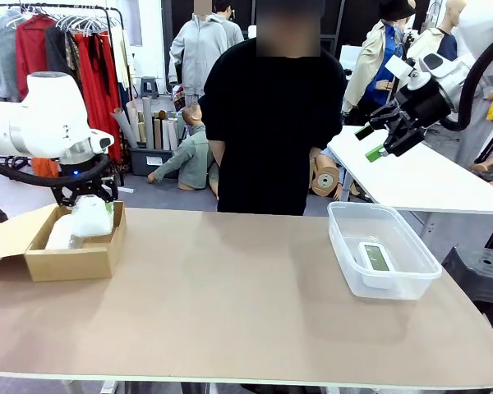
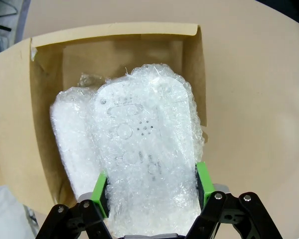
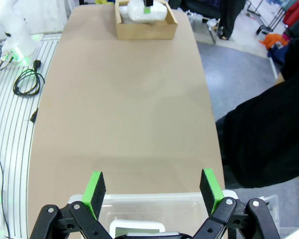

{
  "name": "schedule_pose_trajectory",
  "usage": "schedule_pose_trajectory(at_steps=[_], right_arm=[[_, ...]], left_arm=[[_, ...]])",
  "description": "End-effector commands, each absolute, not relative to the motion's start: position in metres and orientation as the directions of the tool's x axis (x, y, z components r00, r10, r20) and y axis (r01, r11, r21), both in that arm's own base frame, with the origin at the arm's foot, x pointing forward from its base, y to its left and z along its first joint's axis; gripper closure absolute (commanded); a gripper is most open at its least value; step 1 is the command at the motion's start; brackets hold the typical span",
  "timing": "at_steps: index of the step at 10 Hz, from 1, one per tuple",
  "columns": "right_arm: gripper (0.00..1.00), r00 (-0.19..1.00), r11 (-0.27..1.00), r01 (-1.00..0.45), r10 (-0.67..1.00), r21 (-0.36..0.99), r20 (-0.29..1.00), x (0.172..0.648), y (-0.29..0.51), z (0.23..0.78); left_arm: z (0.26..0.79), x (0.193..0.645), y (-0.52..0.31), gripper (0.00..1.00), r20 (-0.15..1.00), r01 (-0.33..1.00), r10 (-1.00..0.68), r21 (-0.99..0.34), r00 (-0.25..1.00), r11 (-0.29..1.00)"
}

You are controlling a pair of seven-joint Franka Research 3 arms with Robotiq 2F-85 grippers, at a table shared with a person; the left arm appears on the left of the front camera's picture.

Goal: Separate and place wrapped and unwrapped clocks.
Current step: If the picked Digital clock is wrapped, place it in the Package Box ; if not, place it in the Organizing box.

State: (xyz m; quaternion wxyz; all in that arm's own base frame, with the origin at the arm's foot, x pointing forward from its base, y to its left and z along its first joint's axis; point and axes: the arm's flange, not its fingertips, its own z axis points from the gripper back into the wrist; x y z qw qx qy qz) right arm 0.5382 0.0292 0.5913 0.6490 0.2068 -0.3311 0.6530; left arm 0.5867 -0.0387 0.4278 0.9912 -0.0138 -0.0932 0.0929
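Observation:
My left gripper is shut on a wrapped clock, a bubble-wrapped bundle held over the open cardboard box. A second wrapped clock lies in the box beside it, on its left in the wrist view. The bare white clock with a grey screen lies in the clear plastic tub at the right. High above that tub my right gripper stands open with nothing between its fingers.
A person in a black top stands at the table's far edge, hands behind the back. The brown tabletop stretches bare between box and tub. A white side table stands behind the right arm.

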Motion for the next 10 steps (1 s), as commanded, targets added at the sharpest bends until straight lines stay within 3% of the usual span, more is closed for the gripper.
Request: schedule_pose_trajectory(at_steps=[1,2,3,10], right_arm=[[0.00,-0.075,0.060,-0.984,0.711,-0.166,0.700,0.538,0.029,0.593],[0.00,-0.075,0.060,-0.984,0.711,-0.166,0.700,0.538,0.029,0.593],[0.00,-0.075,0.060,-0.984,0.711,-0.166,0.700,0.538,0.029,0.593],[0.00,-0.075,0.060,-0.984,0.711,-0.166,0.700,0.538,0.029,0.593]], left_arm=[[0.427,0.587,-0.037,1.00,0.181,-0.184,0.189,-0.044,0.965,0.982],[0.425,0.594,-0.035,1.00,0.225,-0.061,0.072,-0.052,0.972,0.997],[0.421,0.600,-0.034,1.00,0.266,-0.027,0.040,-0.050,0.963,0.998],[0.404,0.598,-0.032,1.00,0.281,0.010,0.005,-0.052,0.960,0.999]])
